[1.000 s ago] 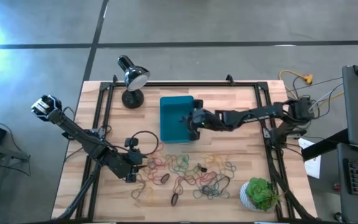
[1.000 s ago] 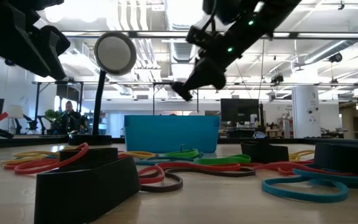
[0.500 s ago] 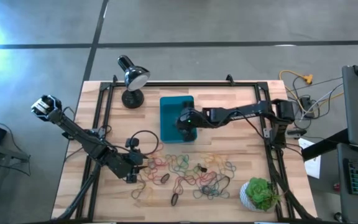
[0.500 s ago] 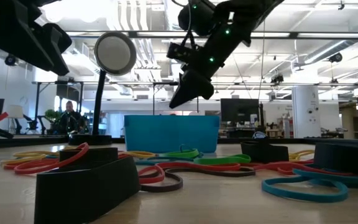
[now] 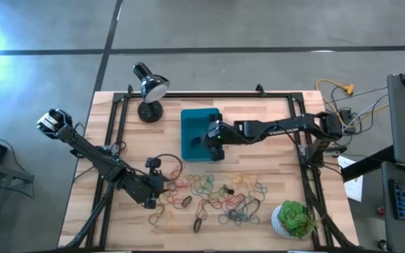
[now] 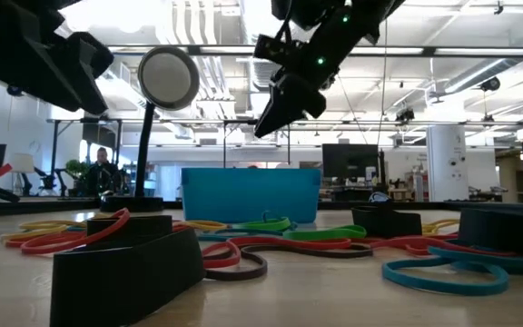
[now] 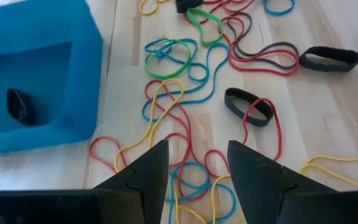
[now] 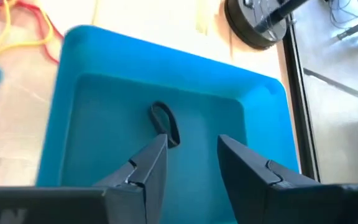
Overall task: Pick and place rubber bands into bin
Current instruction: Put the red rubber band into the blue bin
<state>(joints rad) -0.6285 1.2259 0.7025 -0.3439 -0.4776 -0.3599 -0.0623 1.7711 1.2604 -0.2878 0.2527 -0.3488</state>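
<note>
Nearest, the left pincer (image 5: 162, 184) hovers with fingers parted and empty over the many rubber bands (image 5: 213, 193) scattered across the tabletop (image 5: 273, 133). Farther back, the right pincer (image 5: 204, 140) hangs above the bin (image 5: 192, 119), fingers apart and empty. One dark band (image 8: 165, 124) lies inside the bin; nearly all the picking remains.

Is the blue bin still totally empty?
No, one black rubber band already lies on the floor of the bin, right below the open right gripper.
</note>
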